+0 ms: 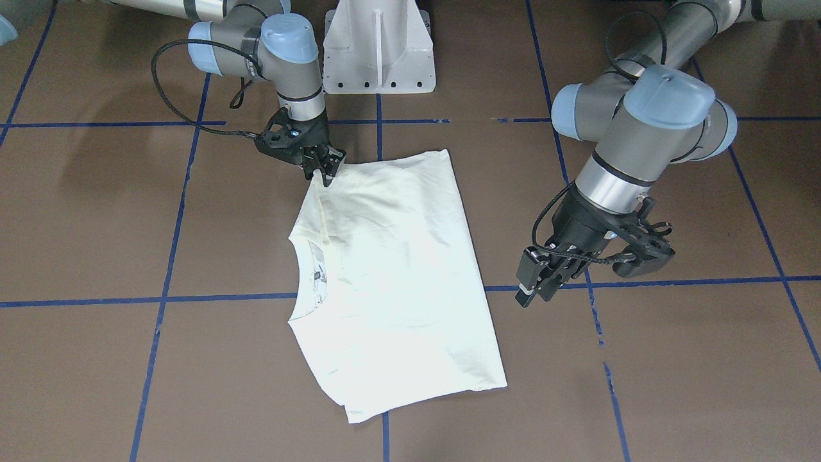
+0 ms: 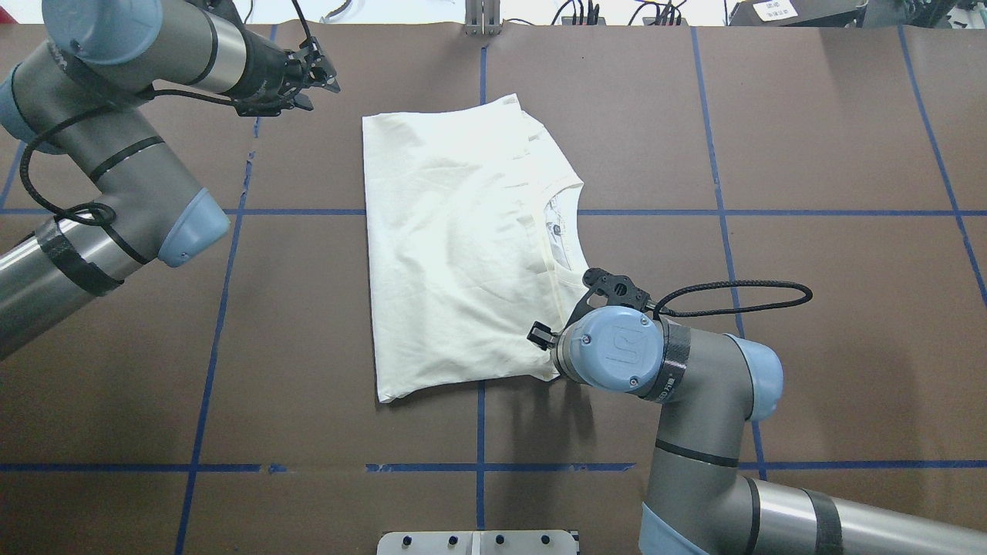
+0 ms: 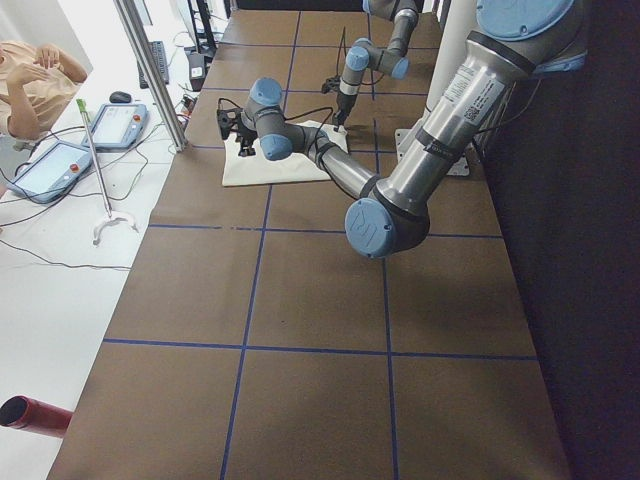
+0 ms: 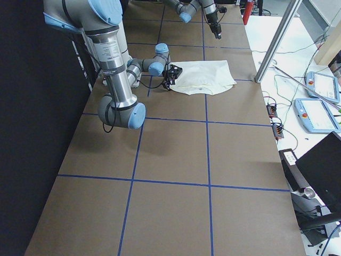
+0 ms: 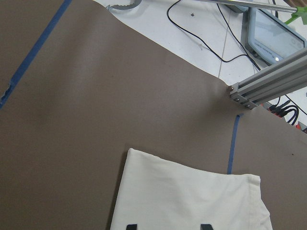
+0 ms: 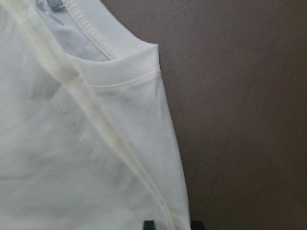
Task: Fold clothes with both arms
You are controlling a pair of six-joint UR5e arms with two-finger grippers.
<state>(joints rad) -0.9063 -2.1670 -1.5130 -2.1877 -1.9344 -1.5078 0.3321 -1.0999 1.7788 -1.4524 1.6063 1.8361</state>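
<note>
One brown table [image 1: 96,224], crossed by blue tape lines. Over it, two silver-grey arms: left arm [image 1: 641,128] and right arm [image 1: 288,58]. Mid-table, one cream T-shirt [image 1: 397,269], lying flat, plain side up, neckline towards the right arm. Two black grippers. Left gripper [image 1: 535,287] raised on the hem side, well clear of the cloth, fingers spread, holding nothing. Right gripper [image 1: 326,172] down at the shoulder corner on the robot's side, fingertips narrowly apart astride the folded edge; pinching or not, cannot tell.
</note>
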